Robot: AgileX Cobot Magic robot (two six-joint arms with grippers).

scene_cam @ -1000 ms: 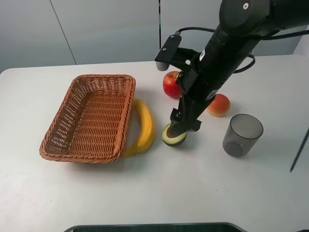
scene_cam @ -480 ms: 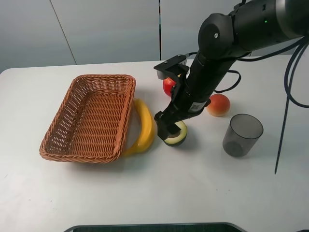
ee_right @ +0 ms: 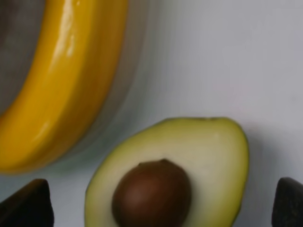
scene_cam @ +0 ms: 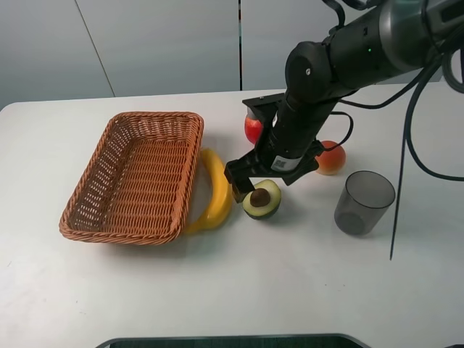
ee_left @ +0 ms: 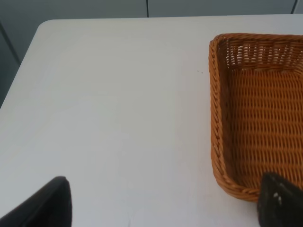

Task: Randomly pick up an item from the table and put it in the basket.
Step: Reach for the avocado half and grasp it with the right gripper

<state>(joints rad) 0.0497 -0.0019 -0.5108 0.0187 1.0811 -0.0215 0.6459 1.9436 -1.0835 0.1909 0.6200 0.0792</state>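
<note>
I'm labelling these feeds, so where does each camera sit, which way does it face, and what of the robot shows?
Exterior high: mounted above, facing down on table, basket, banana, avocado, apple, peach, cup; shows right arm, right gripper open around the avocado.
Left wrist: on left arm, facing down at table and a basket corner; shows open left gripper's dark fingertips.
Right wrist: on right arm, close above avocado and banana; shows two dark fingertips.
Shared: basket, exterior and left wrist; avocado and banana, exterior and right wrist.

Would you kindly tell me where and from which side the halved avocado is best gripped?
Grip the halved avocado across its narrower width, on the skin edges, coming from above: it lies cut face up, pit showing, apart from the banana.
</note>
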